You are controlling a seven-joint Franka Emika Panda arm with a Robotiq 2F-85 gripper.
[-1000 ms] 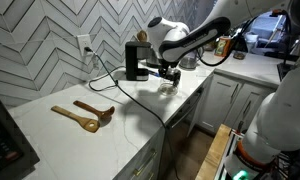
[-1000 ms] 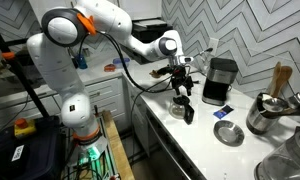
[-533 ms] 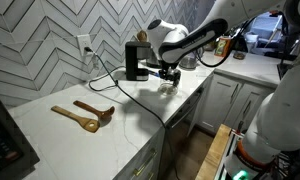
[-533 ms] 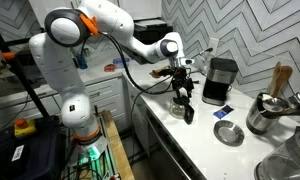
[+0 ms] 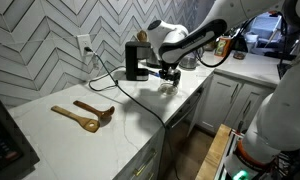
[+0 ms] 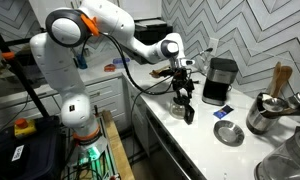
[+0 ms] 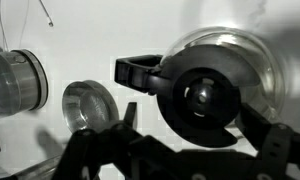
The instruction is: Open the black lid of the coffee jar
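Note:
The coffee jar (image 6: 187, 111) is a small glass jar that stands near the counter's front edge, in front of the black appliance; it also shows in an exterior view (image 5: 170, 84). In the wrist view I look straight down on its round black lid (image 7: 200, 98), with the glass body (image 7: 252, 50) showing around it. My gripper (image 7: 190, 118) hangs just above the jar in both exterior views (image 5: 168, 72) (image 6: 181, 90). It is open, with a dark finger (image 7: 123, 122) left of the lid and one to the right (image 7: 265, 135), each apart from it.
A black box-shaped appliance (image 5: 136, 60) (image 6: 220, 80) stands behind the jar. Wooden utensils (image 5: 82, 115) lie on the counter. A small round dish (image 6: 228, 133) (image 7: 88, 104), a clear jar (image 7: 15, 80) and a metal pot (image 6: 265, 112) are nearby. The counter edge runs beside the jar.

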